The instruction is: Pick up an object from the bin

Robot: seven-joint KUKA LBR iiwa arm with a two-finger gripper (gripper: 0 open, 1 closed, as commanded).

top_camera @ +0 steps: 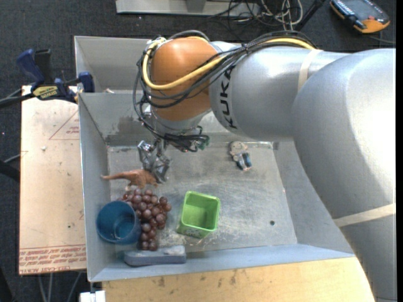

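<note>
In the camera view the gripper [156, 162] hangs low in the left half of the grey metal bin [284, 197], under the arm's orange wrist cover. Its tip is right at one end of a small orange plastic toy dinosaur [132, 177], which lies flat on the bin floor and stretches away from the jaws toward the bin's left wall. Whether the jaws touch the toy, and how far apart they stand, cannot be told here; nothing is visibly held between them.

Just below the jaws, toward the near wall, lies a bunch of dark purple plastic grapes [148, 211]. A round blue plastic cup [116, 223] touches it on the far-left side. A square lime-green plastic cup [200, 213] stands below and to the right of the jaws, near the grapes but apart from them. A small pale figure with a blue part [240, 155] lies well to the right of the jaws, on its own. A flat grey-blue oblong piece [154, 255] rests farthest below them, along the near wall.

The step in hand looks like the descent onto the dinosaur, the nearest thing to the jaws. The next move likely calls for straddling the toy's thin body before closing, then lifting straight up clear of the grapes.
</note>
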